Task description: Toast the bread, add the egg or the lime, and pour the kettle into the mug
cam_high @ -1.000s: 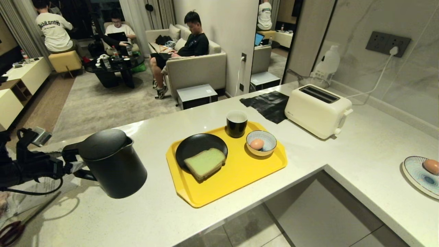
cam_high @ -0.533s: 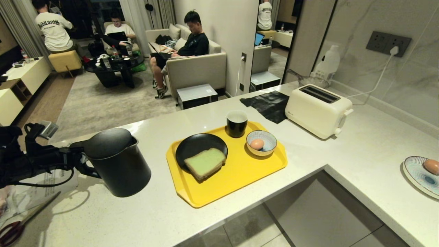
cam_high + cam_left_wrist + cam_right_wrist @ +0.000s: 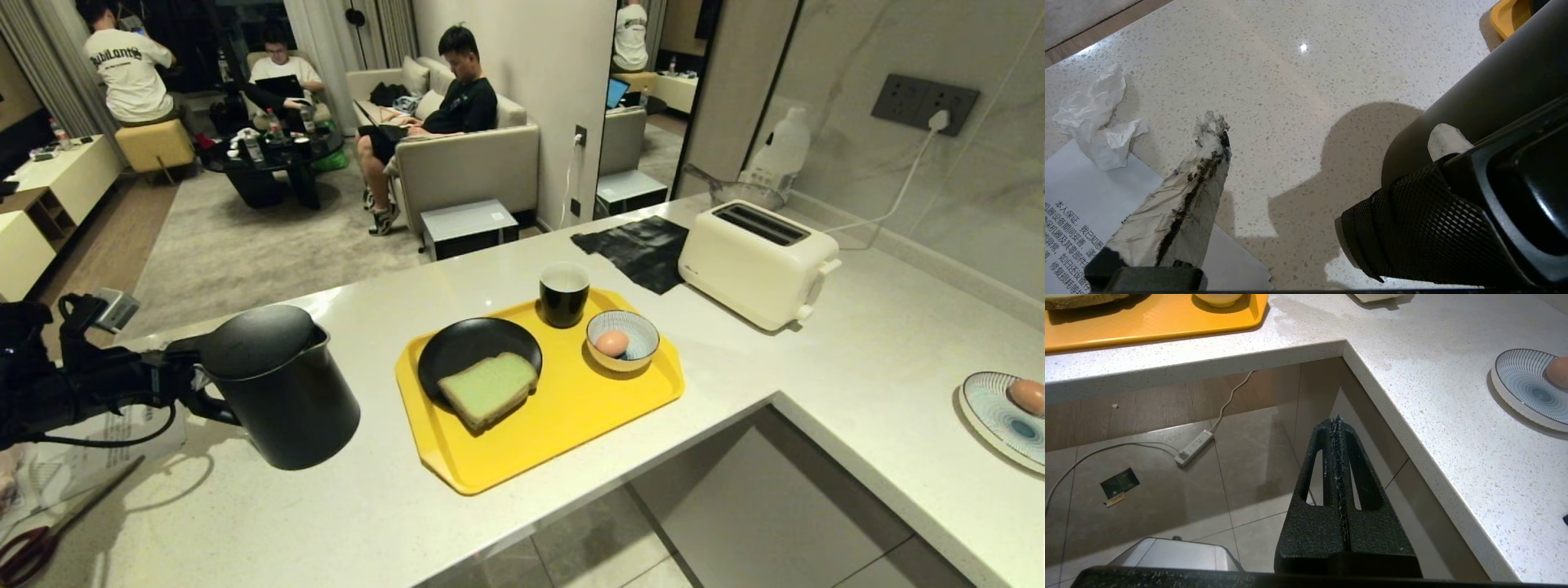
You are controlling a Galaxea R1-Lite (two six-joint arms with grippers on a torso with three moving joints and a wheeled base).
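The matte-black kettle [image 3: 277,384] stands on the counter left of the yellow tray [image 3: 571,416]. My left gripper [image 3: 184,384] is open at its handle. In the left wrist view the mesh-covered handle [image 3: 1412,228] lies between the taped fingers, close against one fingertip [image 3: 1447,141] beside the kettle body [image 3: 1494,90]. On the tray, the green-faced bread [image 3: 488,388] rests on a black plate [image 3: 457,343], the egg [image 3: 611,343] sits in a striped bowl [image 3: 645,331], and the black mug [image 3: 563,294] stands behind. My right gripper [image 3: 1337,420] hangs shut below the counter edge.
A cream toaster [image 3: 755,261] stands plugged in at the back right, with a black cloth [image 3: 641,245] beside it. A striped plate [image 3: 992,420] at the far right holds another egg [image 3: 1027,396]. Paper [image 3: 122,433] and scissors [image 3: 33,547] lie near the left arm. People sit in the room beyond.
My left gripper has moved right, closing in on the kettle handle, and the kettle has shifted a little to the right. The last half second shows almost no movement.
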